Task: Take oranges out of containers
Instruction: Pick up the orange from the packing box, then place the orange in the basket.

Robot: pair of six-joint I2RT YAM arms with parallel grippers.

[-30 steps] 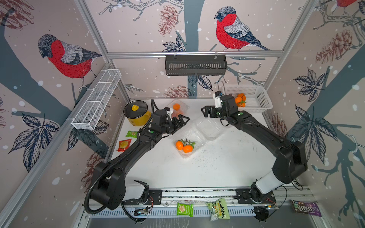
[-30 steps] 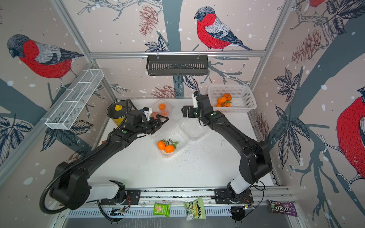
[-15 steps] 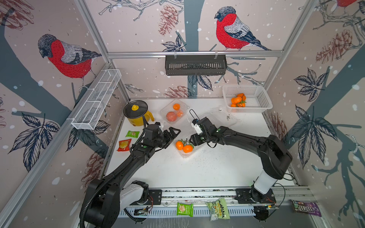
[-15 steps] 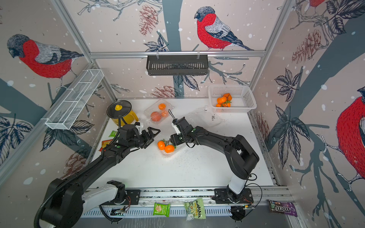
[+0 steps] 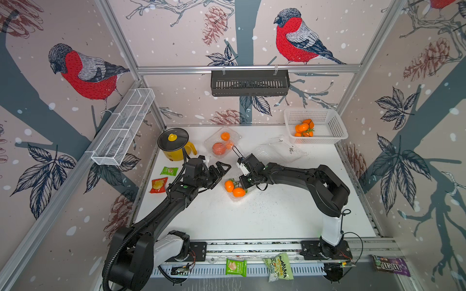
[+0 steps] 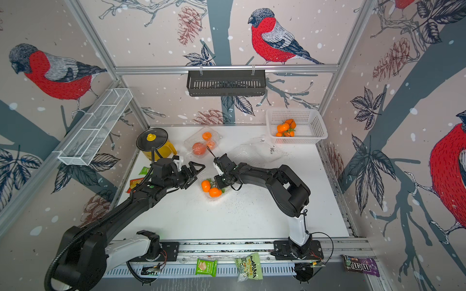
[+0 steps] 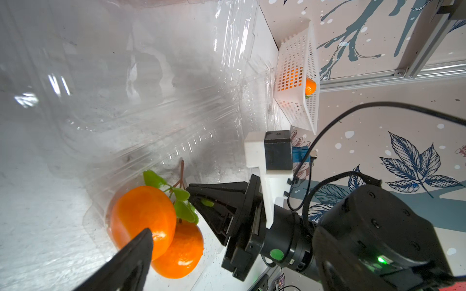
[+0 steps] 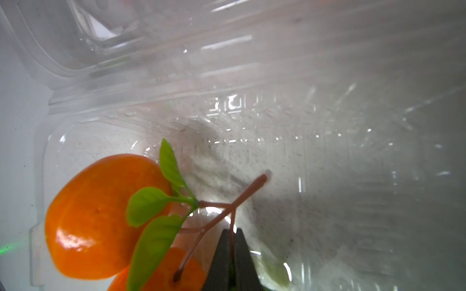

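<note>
Right wrist view: right jaws clenched on the oranges' (image 8: 100, 216) thin stem (image 8: 248, 190); left jaws spread; lifting, the stem may slip

Free over bare table (image 5: 252, 219) near the rail; hemmed at the box (image 5: 238, 199) by left gripper (image 5: 223, 176), right gripper (image 5: 242, 187) (one each side); blocked behind by pot (image 5: 173, 141), basket (image 5: 338, 126).
</note>
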